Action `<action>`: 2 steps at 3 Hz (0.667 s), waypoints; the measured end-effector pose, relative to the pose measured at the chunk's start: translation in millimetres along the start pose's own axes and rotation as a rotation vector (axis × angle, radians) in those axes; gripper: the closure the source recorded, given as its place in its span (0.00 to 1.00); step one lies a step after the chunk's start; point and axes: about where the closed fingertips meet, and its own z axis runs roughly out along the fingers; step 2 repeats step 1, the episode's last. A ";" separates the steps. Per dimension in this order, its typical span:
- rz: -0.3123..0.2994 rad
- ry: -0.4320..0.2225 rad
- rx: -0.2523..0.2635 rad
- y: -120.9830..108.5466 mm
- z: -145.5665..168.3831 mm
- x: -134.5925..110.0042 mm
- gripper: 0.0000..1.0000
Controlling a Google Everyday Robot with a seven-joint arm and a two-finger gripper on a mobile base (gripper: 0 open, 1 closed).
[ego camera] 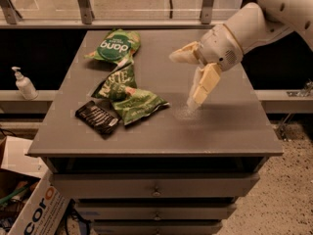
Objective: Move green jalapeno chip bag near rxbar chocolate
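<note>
Apparently all but finished, going by the single camera view. Green jalapeno chip bag [139, 105] lying crinkled on the desk [220, 131], left of centre, lower-left corner touching or very nearly touching the right end of the rxbar chocolate [98, 117]. Hard to tell true contact from a sliver of gap. Placed, then, as asked: right beside the bar, nothing between the two. Darker dang bag [115, 45] farther back on the same side, apart from the bar and no part of the job.

Left to do, by this judgement: little or nothing beyond clearing the arm away, perhaps with a check against sliding.

End effector [183, 80] hanging over the right-centre of the desk, fingers spread wide, one pointing leftward and one slanting down toward the surface, gripping nothing. Lower fingertip close above the desk top, contact not certain. Bag off to the left of it and a little nearer the camera, apart from both fingers, bare desk in between. Rxbar farther left again, beyond the bag.
</note>
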 end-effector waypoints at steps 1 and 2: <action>-0.008 -0.014 -0.003 0.2 -3.4 -5.2 0.00; -0.008 -0.014 -0.003 0.2 -3.4 -5.2 0.00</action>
